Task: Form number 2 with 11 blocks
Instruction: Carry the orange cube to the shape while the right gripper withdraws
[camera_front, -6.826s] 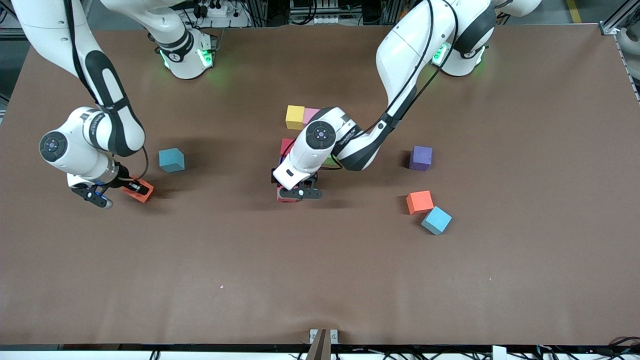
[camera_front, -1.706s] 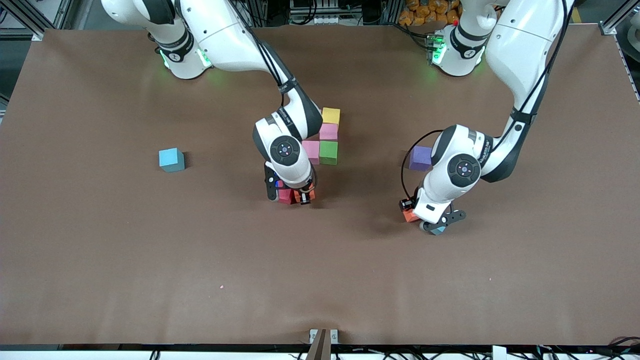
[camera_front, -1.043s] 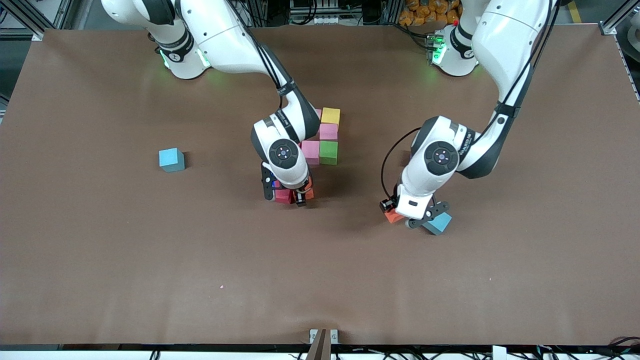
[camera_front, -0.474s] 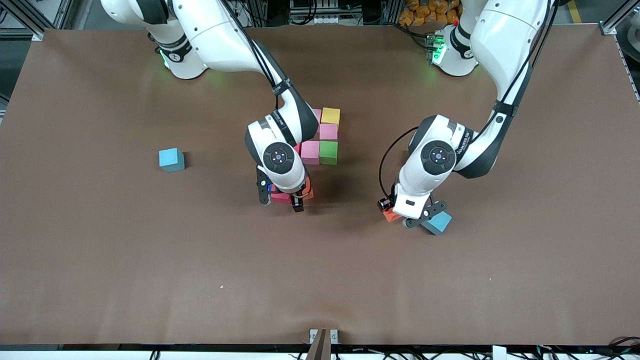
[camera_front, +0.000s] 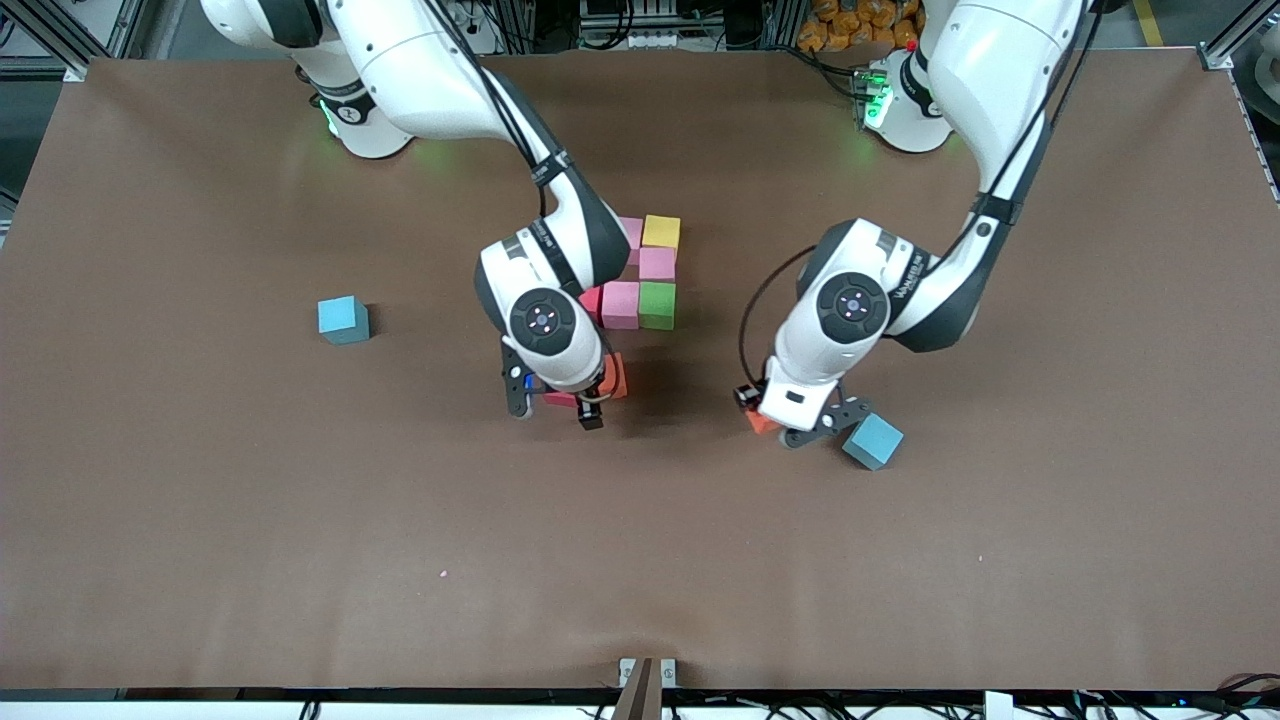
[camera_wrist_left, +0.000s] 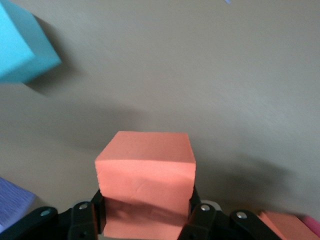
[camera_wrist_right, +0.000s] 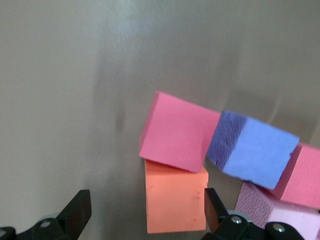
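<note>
The brown table (camera_front: 300, 550) carries a red cube (camera_front: 558, 399) and an orange cube (camera_front: 614, 376), touching, directly under the right pincer (camera_front: 551, 411). Just past that pincer, toward the bases, sits a packed cluster: green (camera_front: 657, 305), yellow (camera_front: 661, 231), a red one (camera_front: 590, 300) and three pink cubes (camera_front: 620, 304). One light-blue cube (camera_front: 872, 441) lies just beside the left pincer (camera_front: 776, 429); another blue cube (camera_front: 343, 320) lies well apart from the right pincer, toward the right arm's end.
</note>
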